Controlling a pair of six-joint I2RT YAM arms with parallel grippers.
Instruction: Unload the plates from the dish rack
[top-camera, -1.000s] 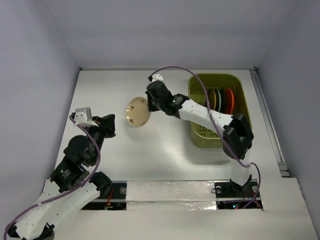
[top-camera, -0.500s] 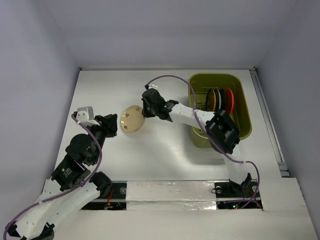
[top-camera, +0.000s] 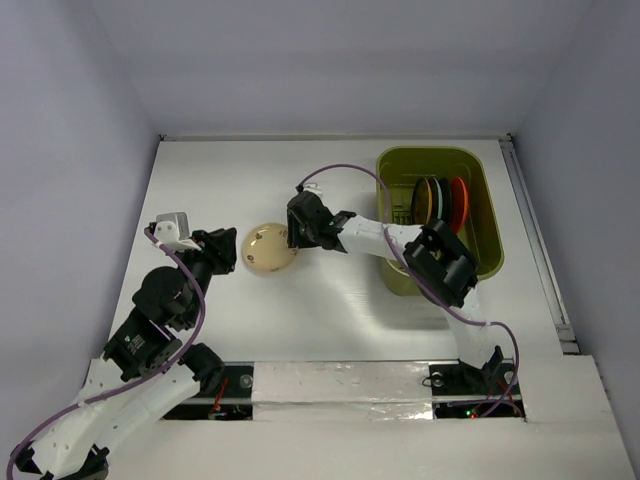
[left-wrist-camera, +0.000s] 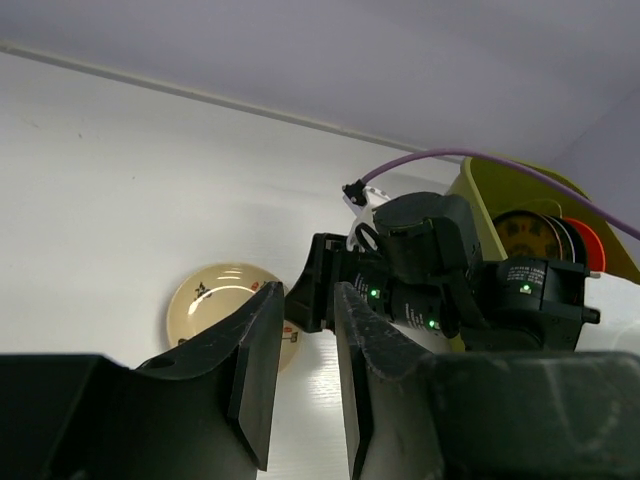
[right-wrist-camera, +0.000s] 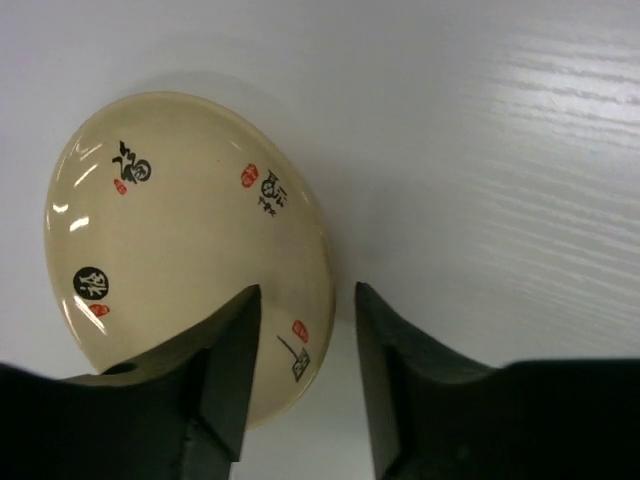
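Observation:
A cream-tan plate (top-camera: 265, 248) with small dark and red marks lies on the white table left of centre. It also shows in the right wrist view (right-wrist-camera: 180, 230) and the left wrist view (left-wrist-camera: 215, 300). My right gripper (top-camera: 292, 240) (right-wrist-camera: 307, 300) straddles its right rim with the jaws apart; a gap shows between the rim and the right finger. My left gripper (top-camera: 228, 252) (left-wrist-camera: 308, 295) is empty, jaws slightly apart, just left of the plate. The olive-green dish rack (top-camera: 430, 153) holds several upright plates (top-camera: 438, 200), the rightmost orange-red (top-camera: 460, 198).
The right arm stretches from the rack across the middle of the table to the plate, trailing a purple cable (top-camera: 345, 168). The rack (left-wrist-camera: 475, 195) stands at the back right. Grey walls close the table on three sides.
The right gripper carried the cream plate down and to the left, from tilted in the air to lying near the left gripper. The left arm barely moved.

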